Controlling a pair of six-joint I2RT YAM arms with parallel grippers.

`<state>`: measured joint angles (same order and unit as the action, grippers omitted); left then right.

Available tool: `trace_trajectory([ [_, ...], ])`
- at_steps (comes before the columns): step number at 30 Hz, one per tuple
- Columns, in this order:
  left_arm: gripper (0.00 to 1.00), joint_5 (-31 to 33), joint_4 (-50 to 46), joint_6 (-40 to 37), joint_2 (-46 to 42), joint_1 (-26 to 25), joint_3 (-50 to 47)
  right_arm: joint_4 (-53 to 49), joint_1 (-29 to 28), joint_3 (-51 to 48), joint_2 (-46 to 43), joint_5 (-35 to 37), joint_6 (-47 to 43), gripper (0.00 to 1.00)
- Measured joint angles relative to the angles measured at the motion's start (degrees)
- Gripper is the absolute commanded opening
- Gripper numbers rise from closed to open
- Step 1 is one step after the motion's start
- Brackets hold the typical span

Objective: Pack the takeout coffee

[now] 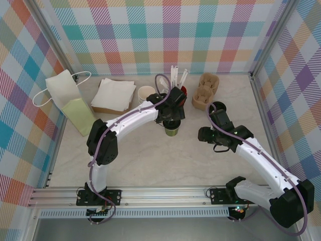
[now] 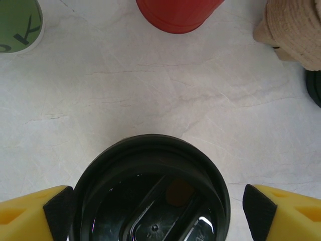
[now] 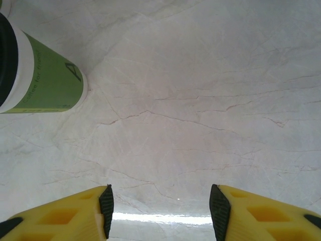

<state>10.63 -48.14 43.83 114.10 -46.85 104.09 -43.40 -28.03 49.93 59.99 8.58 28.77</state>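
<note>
The takeout coffee [image 1: 172, 130] stands upright at the middle of the desk [image 1: 150, 160]. The left claw [image 2: 159, 210] is wide around its black lid [image 2: 150, 165], not gripping. The right claw [image 3: 161, 211], more to the right, is wide and empty. I think the paper cup is light and easily crushed, so it is better held gently just under the lid.

paper bag [image 1: 67, 98], napkins [image 1: 116, 94], red cup [image 2: 178, 12], pulp carrier [image 1: 204, 91] line the back.
</note>
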Motion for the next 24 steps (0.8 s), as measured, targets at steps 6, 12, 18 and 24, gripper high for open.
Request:
trace_trajectory([
  [6,0.91,0.0,2.7,-0.8,-7.3,0.0,-3.1,0.0,0.0,1.0,0.5,-2.6,-1.2,0.71],
  [12,0.94,1.3,5.3,-1.9,-16.3,0.1,-7.8,-0.1,0.0,2.7,0.5,-4.6,-1.5,0.85],
  [18,0.96,0.9,7.4,-2.1,-23.3,1.1,-15.7,-0.4,0.0,4.2,0.5,-7.0,-1.5,1.00],
  [24,0.95,-4.2,11.3,-0.8,-28.6,4.7,-26.6,-0.4,0.0,5.7,1.4,-10.6,-1.4,1.00],
])
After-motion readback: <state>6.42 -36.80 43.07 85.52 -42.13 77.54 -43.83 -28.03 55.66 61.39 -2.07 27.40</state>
